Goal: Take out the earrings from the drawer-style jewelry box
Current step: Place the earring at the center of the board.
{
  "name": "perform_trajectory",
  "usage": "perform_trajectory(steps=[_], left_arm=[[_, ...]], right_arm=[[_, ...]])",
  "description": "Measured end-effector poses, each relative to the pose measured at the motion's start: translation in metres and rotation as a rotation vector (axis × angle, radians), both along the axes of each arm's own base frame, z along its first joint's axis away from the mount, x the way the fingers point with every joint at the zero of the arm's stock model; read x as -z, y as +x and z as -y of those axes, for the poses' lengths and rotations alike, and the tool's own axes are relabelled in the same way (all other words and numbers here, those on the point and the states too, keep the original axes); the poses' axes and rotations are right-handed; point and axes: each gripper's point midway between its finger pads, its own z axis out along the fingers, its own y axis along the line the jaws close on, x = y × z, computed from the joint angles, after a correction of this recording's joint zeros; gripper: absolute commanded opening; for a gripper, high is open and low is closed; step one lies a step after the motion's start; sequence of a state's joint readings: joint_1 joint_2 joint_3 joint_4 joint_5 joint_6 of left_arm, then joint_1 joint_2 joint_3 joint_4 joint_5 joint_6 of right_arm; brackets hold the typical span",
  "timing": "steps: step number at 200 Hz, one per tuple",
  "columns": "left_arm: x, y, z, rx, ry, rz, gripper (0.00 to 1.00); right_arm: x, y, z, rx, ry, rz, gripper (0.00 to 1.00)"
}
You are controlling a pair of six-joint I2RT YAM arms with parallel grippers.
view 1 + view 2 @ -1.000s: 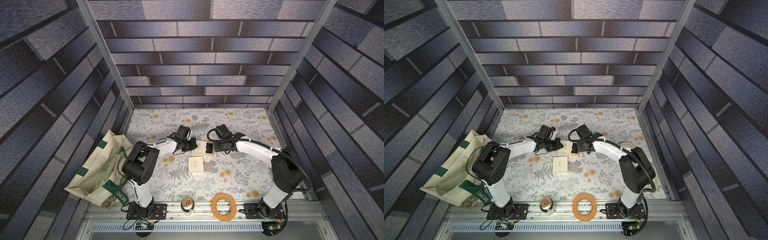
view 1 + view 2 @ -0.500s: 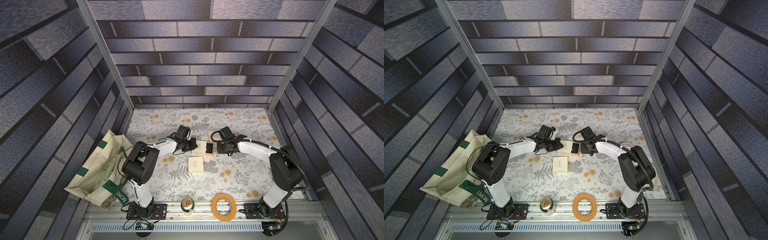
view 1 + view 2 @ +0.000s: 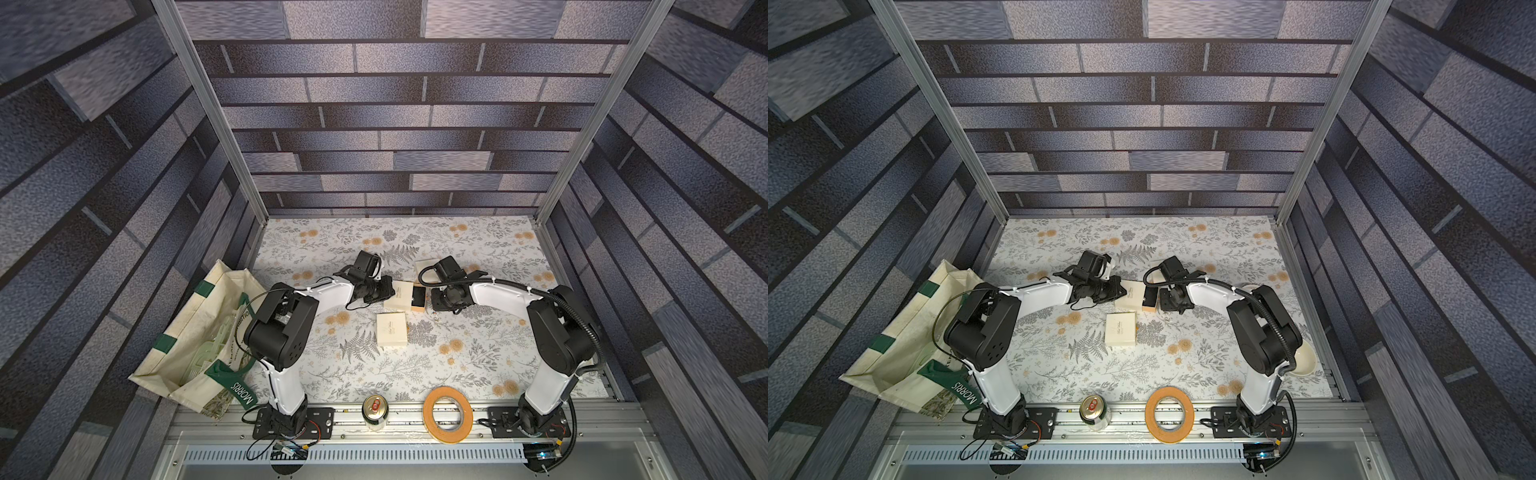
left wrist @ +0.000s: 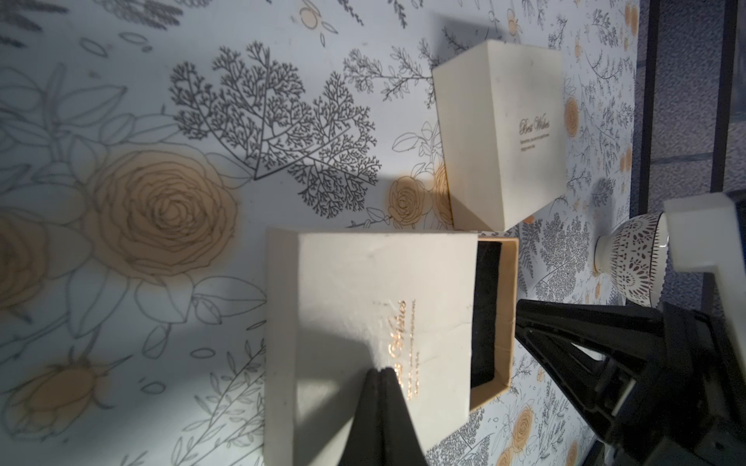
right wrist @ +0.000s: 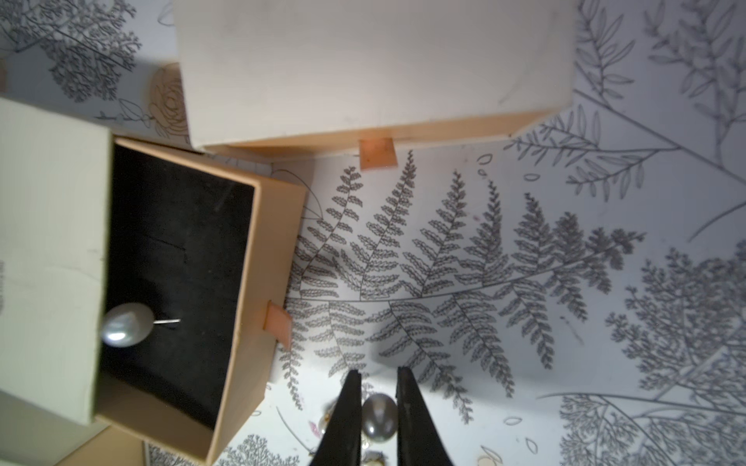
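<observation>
Reading both top views, the jewelry box (image 3: 398,294) lies between the arms, its drawer (image 3: 418,308) slid out on the robot's right. In the left wrist view the left gripper (image 4: 381,373), clenched and empty, presses on the sleeve (image 4: 363,290) and should hold it pinned. In the right wrist view the right gripper (image 5: 378,373) pinches one pearl earring (image 5: 378,415) just outside the drawer, the other earring (image 5: 127,324) lying on the black lining; lay the first down gently, then fetch the second.
</observation>
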State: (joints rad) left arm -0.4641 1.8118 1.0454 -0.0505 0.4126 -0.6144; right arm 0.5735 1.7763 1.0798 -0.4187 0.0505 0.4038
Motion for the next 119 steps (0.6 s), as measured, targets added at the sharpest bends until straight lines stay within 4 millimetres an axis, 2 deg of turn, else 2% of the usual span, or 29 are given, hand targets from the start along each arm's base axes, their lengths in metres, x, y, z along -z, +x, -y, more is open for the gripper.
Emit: perform_trajectory(steps=[49,119], left_arm=[[0.0000,0.0000,0.0000,0.000,0.000,0.000,0.00],[0.0000,0.0000,-0.0001,0.000,0.000,0.000,0.00]], right_arm=[[-0.0006,0.0007,-0.0003,-0.003,0.000,0.003,0.27],[-0.0085,0.0035,-0.0023,-0.010,0.009,0.021,0.28]])
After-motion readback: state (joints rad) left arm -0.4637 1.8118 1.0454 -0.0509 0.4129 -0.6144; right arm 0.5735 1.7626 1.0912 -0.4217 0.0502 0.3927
